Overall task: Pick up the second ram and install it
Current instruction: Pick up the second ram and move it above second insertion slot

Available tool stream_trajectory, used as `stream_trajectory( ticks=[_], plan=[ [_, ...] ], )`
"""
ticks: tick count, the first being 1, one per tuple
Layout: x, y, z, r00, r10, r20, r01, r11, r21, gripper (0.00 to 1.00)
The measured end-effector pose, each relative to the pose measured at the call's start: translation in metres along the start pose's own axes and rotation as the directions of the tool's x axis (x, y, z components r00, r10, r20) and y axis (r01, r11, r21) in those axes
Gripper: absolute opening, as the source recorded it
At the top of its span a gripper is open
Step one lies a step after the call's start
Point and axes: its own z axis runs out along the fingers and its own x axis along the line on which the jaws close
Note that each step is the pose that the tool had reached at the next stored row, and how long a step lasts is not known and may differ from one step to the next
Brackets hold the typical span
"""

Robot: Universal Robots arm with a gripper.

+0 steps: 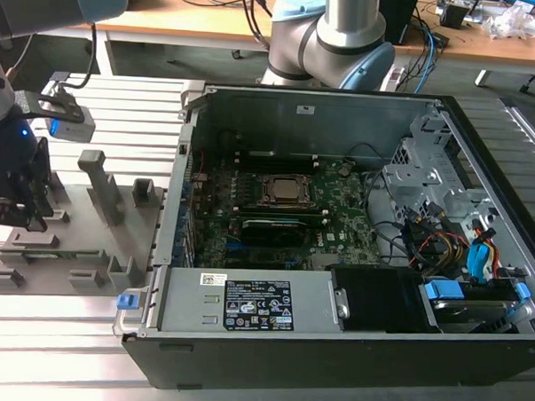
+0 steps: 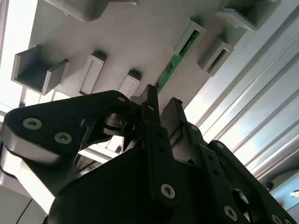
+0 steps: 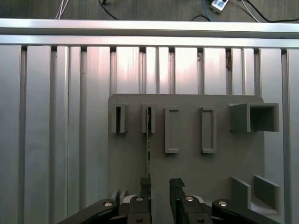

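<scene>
I see the second ram (image 3: pixel 148 140) as a thin green strip standing on edge in a slot of the gray holder tray (image 3: pixel 187 168). Gripper (image 3: pixel 160 186) jaws are narrowly parted and hold nothing, with one fingertip (image 3: pixel 145 183) by the stick's end. The white label (image 1: pixel 256 308) on the PC case (image 1: pixel 331 372) isn't legible to me.

Ribbed aluminium tabletop (image 1: pixel 48 333) with a gray holder plate (image 1: pixel 79 244) just beside an open computer case (image 1: pixel 331 363)

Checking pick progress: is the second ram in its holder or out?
In: the second ram stands on edge, one end slotted in the holder.
</scene>
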Motion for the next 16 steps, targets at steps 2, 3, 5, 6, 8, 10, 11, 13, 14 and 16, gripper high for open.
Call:
stream_trajectory(
  ticks=[2, 3, 5, 6, 8, 10, 11, 13, 14, 16],
  plan=[
    [0.0001, -0.0003, 0.0027, 1.0, 0.0, -0.0002, 0.0, 1.0, 0.0, 0.3],
    [0.0001, -0.0003, 0.0044, 1.0, 0.0, -0.0002, 0.0, 1.0, 0.0, 0.3],
    [0.0002, -0.0005, 0.007, 1.0, 0.0, -0.0003, 0.0, 1.0, -0.0001, 0.3],
    [0.0002, -0.0006, 0.0089, 1.0, 0.0, -0.0002, 0.0, 1.0, 0.0, 0.3],
    [0.0002, -0.0007, 0.0106, 1.0, 0.0, -0.0002, 0.0, 1.0, -0.0001, 0.3],
    [0.0003, -0.0008, 0.0141, 1.0, 0.0, -0.0002, 0.0, 1.0, 0.0001, 0.3],
    [0.0006, -0.001, 0.0166, 1.0, 0.0, -0.0002, 0.0, 1.0, -0.0001, 0.3],
    [0.0024, -0.0012, 0.0218, 1.0, 0.0, -0.0002, 0.0, 1.0, 0.0001, 0.3],
    [0.0035, -0.0013, 0.0252, 1.0, 0.0, -0.0002, 0.0, 1.0, 0.0, 0.3],
    [0.0061, -0.0017, 0.0316, 1.0, 0.0, -0.0001, 0.0, 1.0, 0.0001, 0.3]
  ],
)
